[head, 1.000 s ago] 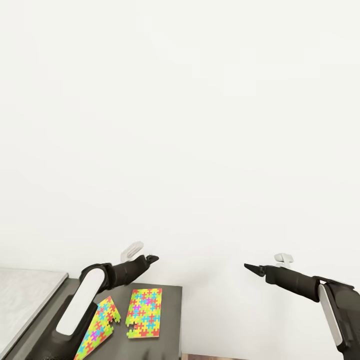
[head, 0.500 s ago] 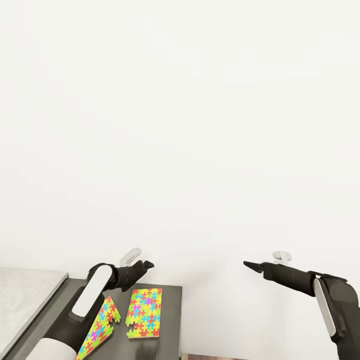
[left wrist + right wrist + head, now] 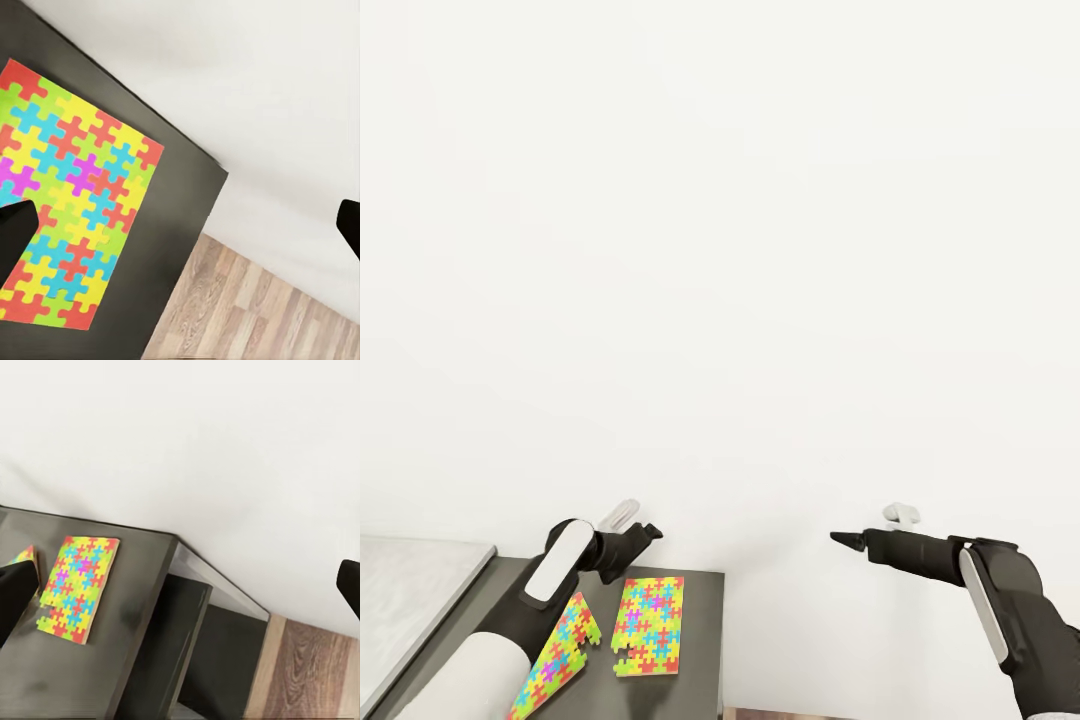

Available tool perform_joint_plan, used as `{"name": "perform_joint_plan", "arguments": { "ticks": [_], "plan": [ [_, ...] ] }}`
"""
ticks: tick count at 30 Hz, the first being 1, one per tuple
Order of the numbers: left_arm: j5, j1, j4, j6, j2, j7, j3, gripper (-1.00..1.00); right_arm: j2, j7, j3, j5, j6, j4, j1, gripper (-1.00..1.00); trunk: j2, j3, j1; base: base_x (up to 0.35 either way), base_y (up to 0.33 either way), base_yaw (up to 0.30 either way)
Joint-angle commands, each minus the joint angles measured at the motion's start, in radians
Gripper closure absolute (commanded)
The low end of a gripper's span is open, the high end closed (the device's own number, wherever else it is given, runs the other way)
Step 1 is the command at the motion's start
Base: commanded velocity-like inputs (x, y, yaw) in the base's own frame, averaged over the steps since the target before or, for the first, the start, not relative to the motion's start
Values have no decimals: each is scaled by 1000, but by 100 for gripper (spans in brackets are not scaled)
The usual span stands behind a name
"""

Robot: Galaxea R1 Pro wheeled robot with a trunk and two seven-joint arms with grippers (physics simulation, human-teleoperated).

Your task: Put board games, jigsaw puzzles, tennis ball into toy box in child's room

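Note:
Two jigsaw puzzles lie flat on the dark grey cabinet section (image 3: 700, 640) of the table. One puzzle (image 3: 650, 625) lies fully in sight. The other puzzle (image 3: 560, 655) is partly covered by my left arm. My left gripper (image 3: 650, 530) hovers open above the cabinet's far edge, over the first puzzle (image 3: 75, 195). My right gripper (image 3: 840, 540) hangs open in the air to the right of the cabinet, empty; its wrist view takes in that same puzzle (image 3: 77, 585). The toy box, board games, tennis ball and bed are out of view.
A plain white wall stands close ahead. The pale grey desk top (image 3: 410, 590) joins the cabinet on the left. Wood-plank floor (image 3: 307, 675) lies beyond the cabinet's right end, where a dark recess (image 3: 217, 660) opens under its top.
Both arms have come further into view. The left gripper dropped slightly and shifted left, and the right gripper moved left. The puzzles have not moved.

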Motion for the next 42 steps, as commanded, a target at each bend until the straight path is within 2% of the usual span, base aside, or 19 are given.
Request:
{"name": "perform_joint_plan", "arguments": {
  "ticks": [1,4,10,12,14,15,17,25,33,42],
  "plan": [
    [11,-1,0,-2,1,10,-3,-100,0,-1,-1,-6,8,0,0,-100,-1,-1,0,0,0,0],
    [10,-33,82,-28,-9,8,-5,-100,0,-1,10,-10,13,2,-3,-100,-1,-1,0,0,0,0],
    [-9,-57,129,-55,-15,6,-21,-100,-1,0,15,-12,15,2,-4,-100,-1,-1,0,0,0,0],
    [-23,-63,138,-63,-17,6,-29,-100,-2,0,16,-13,16,3,-5,-100,-1,-1,0,0,0,0],
    [-56,-71,154,-84,-19,3,-43,-100,-4,1,18,-15,17,3,-6,-100,-1,-1,0,0,0,0],
    [-56,-71,154,-84,-19,3,-43,-100,-4,1,18,-15,17,3,-6,-100,-1,-1,0,0,0,0],
    [-86,-76,165,-114,-20,-6,-52,-100,-4,1,19,-15,17,3,-6,-100,-1,-1,0,0,0,0],
    [-129,-78,180,-177,-19,-63,-67,-100,-2,0,20,-15,18,3,-7,-100,-1,-1,0,0,0,0],
    [-141,-74,184,-196,-16,-97,-69,-100,-3,-1,22,-15,19,3,-6,-100,-1,-1,0,0,0,0],
    [-148,-74,185,-195,-11,-102,-73,-100,-5,-1,21,-15,19,3,-6,-100,-1,-1,0,0,0,0]
  ]
}}
